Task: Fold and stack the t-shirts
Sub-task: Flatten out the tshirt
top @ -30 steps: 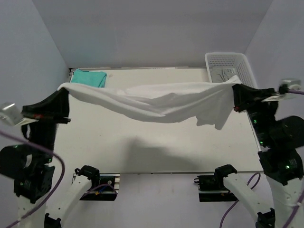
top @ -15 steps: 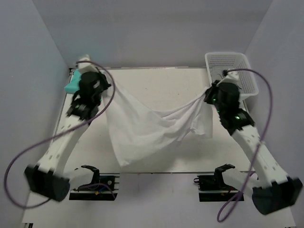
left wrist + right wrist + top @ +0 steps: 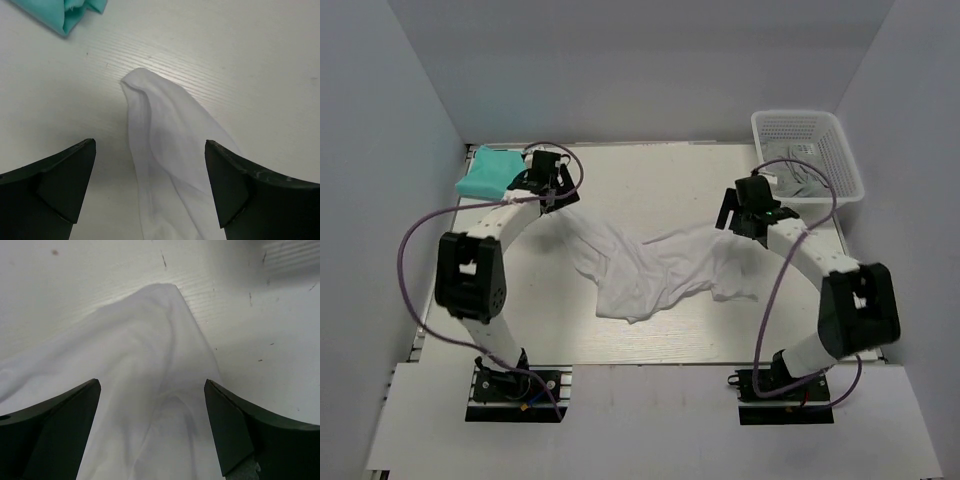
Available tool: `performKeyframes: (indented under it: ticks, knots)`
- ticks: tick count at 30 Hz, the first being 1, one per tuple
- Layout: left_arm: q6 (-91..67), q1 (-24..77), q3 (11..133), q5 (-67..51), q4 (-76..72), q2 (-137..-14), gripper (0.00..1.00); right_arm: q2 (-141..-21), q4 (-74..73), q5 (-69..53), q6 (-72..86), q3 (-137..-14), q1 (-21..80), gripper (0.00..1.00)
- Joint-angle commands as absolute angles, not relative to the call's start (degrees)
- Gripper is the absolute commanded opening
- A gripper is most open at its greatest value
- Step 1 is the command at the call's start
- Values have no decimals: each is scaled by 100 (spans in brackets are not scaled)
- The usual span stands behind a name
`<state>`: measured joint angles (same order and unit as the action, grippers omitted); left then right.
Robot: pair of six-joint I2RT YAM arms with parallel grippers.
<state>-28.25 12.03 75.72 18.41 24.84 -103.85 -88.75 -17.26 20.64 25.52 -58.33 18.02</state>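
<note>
The white t-shirt (image 3: 650,265) lies crumpled across the middle of the table, its two far corners drawn out to the left and right. My left gripper (image 3: 548,190) hovers open over the left corner (image 3: 155,115), with the cloth lying free between its fingers (image 3: 65,185). Over the right corner (image 3: 155,340) my right gripper (image 3: 741,214) is open as well, and its fingers (image 3: 250,435) stand apart from the cloth. The teal t-shirt (image 3: 488,172) sits folded at the far left corner of the table and shows at the top left of the left wrist view (image 3: 70,12).
A white mesh basket (image 3: 800,114) stands at the far right corner with greyish cloth inside. The table (image 3: 650,175) is enclosed by pale walls at the left, right and back. Both arms reach over the table's sides, purple cables looping from them.
Both grippers carried the stretched white t-shirt down to the middle of the table and let it go. Their jaws went from shut to open, and the shirt now lies on the surface.
</note>
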Motion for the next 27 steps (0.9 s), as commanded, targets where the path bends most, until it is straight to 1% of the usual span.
performKeyframes:
  ticks: [1,4,7,8,9,13,14,17,21,23,27]
  knots:
    - [-2646,1362,7383,1345,2302,-9151,100,-7930,-1485,1961,2646,-5564,1784,90]
    - [-2645,1415,7085,582,2514,-8704,100,-7533,-1669,1942,2882,-5388,1775,90]
    - [-2785,1529,6374,-34,2566,-8272,100,-7156,-1942,1978,3224,-5169,1784,90]
    - [-2838,1529,5894,-122,2566,-7931,100,-7085,-1951,1978,3286,-5081,1775,90]
    - [-2839,1625,5662,-419,2514,-7762,100,-6936,-1951,1934,3496,-4906,1767,90]
    - [-3180,2046,4722,-948,2759,-7042,100,-6575,-1890,1925,3735,-4457,1758,90]
    - [-3417,2126,4276,-1402,2708,-6779,100,-6513,-1890,1916,3761,-4334,1758,90]
    - [-3691,2416,3491,-1888,2487,-6478,100,-6460,-1907,1916,3876,-4228,1749,90]
    - [-3954,2821,2910,-2118,2356,-6354,100,-6416,-1872,1881,3894,-4140,1749,90]
    - [-4008,2996,2769,-2118,2198,-6503,100,-6390,-1890,1890,3946,-4105,1749,90]
    - [-3956,3208,2988,-1794,2004,-7171,100,-6206,-1907,2038,4025,-3903,1749,90]
